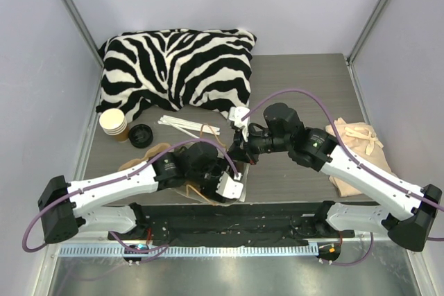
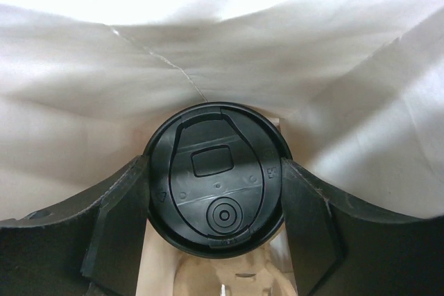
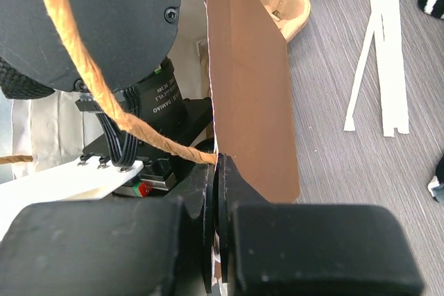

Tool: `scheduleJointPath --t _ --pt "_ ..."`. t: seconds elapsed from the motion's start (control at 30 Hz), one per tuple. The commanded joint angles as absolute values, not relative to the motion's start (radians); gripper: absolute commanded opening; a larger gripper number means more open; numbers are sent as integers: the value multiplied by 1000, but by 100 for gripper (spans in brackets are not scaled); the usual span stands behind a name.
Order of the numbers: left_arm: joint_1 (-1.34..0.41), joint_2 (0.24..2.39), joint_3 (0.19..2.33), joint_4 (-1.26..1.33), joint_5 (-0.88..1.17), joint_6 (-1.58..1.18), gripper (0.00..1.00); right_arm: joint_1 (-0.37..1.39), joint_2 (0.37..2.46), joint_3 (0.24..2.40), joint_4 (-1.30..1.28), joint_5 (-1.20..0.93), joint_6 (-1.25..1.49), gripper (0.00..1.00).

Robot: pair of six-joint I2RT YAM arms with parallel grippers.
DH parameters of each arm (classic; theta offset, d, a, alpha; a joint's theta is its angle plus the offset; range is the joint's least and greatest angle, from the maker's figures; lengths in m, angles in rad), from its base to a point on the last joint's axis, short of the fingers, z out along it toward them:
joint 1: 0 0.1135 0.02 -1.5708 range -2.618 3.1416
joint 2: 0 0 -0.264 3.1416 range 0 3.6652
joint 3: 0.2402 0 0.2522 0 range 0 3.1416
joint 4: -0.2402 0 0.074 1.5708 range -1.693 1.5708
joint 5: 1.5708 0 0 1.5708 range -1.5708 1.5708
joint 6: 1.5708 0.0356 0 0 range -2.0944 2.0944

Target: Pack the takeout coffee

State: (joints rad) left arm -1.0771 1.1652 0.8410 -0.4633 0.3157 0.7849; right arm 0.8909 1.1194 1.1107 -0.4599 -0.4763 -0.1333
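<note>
Left hand [image 2: 215, 230] grips the lidded coffee cup [image 2: 208, 164] down inside the paper bag [image 3: 253, 88], whose rim the right hand [image 3: 216, 181] pinches tight, so packing looks nearly done: next it should let go and lift straight out.

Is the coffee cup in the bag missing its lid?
No, the coffee cup in the left gripper wears a round black lid.

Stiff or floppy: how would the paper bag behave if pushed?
Probably floppy: the wall of the paper bag is creased and sags in around the takeout coffee. Its brown side stands flat where the right gripper pinches it, so it would likely buckle if pushed elsewhere. It seems light: thin paper with a thin twine handle.
</note>
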Motion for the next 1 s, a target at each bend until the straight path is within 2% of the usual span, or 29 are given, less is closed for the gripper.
scheduleJointPath --t 0.0,0.07,0.1,0.23,0.27,0.3,0.47,0.97 --pt "-1055 1141 859 -517 324 750 70 897 1118 1154 -520 -500 -143 1" --pt "-1055 1140 853 -522 333 752 72 897 1120 1157 -523 -496 -144 1" --pt "-1055 1140 851 -523 339 752 81 897 1118 1160 -523 -492 -147 1" --pt "-1055 1137 848 -526 344 747 84 897 1121 1170 -541 -479 -163 1" --pt "-1055 1131 848 -520 344 744 86 897 1124 1172 -541 -477 -163 1" --pt "-1055 1128 847 -519 347 745 93 896 1123 1170 -545 -477 -164 1" --pt "-1055 1123 871 -526 368 745 100 899 1124 1170 -546 -468 -173 1" --pt "-1055 1098 928 -541 390 732 100 899 1129 1169 -558 -453 -183 1"
